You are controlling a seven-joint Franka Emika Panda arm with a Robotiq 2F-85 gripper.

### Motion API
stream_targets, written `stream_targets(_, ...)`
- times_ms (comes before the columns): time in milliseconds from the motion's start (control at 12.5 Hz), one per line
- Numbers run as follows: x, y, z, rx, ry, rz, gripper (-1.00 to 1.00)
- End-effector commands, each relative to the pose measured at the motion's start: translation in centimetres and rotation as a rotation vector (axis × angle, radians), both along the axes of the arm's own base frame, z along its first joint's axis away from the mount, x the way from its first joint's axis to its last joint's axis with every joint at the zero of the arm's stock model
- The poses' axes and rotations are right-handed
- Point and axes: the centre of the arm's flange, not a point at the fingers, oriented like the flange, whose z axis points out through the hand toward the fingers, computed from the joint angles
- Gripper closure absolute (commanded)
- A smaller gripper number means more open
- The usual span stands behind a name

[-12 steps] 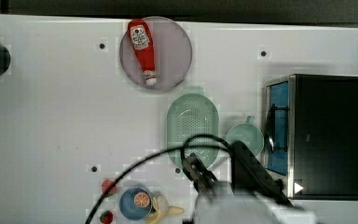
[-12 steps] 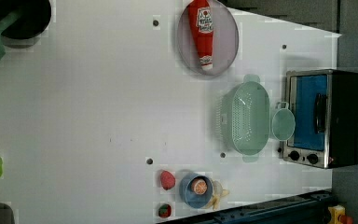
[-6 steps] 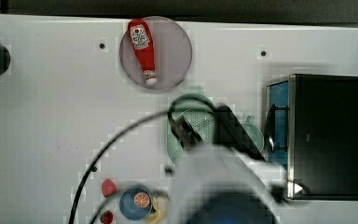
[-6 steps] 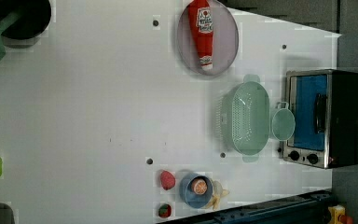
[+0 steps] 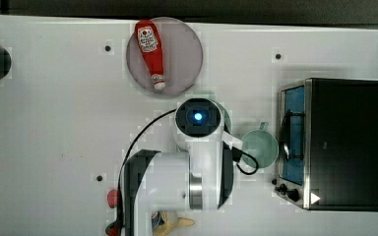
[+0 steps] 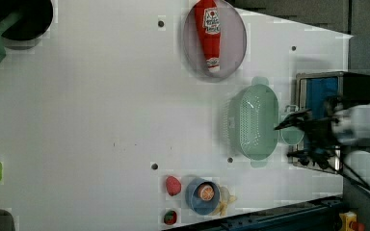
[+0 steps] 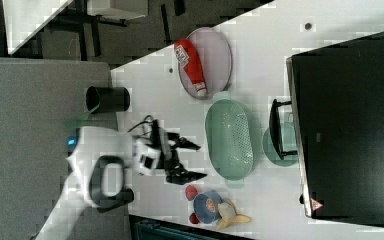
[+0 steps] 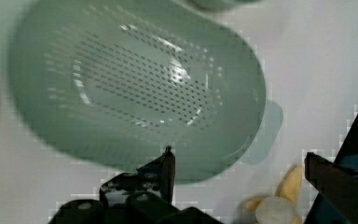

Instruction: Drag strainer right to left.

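Observation:
The pale green oval strainer (image 6: pixel 256 121) lies on the white table beside the toaster oven, upright, with its grid of holes facing up. It also shows in the right view (image 7: pixel 228 139) and large in the wrist view (image 8: pixel 135 88). My gripper (image 7: pixel 202 161) hovers open above it, holding nothing. In the wrist view one finger (image 8: pixel 168 163) hangs over the strainer's rim and the other finger (image 8: pixel 335 175) stands well apart from it. In the top view the arm's wrist (image 5: pixel 197 118) covers most of the strainer, leaving a sliver of rim (image 5: pixel 206 93).
A round mint cup (image 5: pixel 259 147) sits between the strainer and the toaster oven (image 5: pixel 342 142). A ketchup bottle (image 5: pixel 150 51) lies on a grey plate (image 5: pixel 182 54). A blue bowl (image 6: pixel 202 195) with toy food and a red strawberry (image 6: pixel 172 185) sit near the table edge.
The arm has swung in from the top view's bottom edge and now hangs over the strainer. The strainer and cup have not moved.

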Motion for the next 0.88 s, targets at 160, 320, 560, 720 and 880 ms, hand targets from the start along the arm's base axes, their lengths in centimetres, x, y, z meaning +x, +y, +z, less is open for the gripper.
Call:
stream_targets(160,2.4,-0.2,-2.5,-0.015,-0.141,-0.214,-1.0)
stream_targets(320,2.8,0.1,-6.4,-0.023,-0.17,-0.289,-1.0)
stream_targets(560,2.5,0.8,-11.3,-0.018,-0.205,-0.32,-1.0)
stream_targets(720,1.8,1.0,-14.1,-0.014,-0.204,-0.317,-1.0)
stream_targets(880,1.7,1.4,-15.9,-0.005,-0.215,-0.32,-1.0)
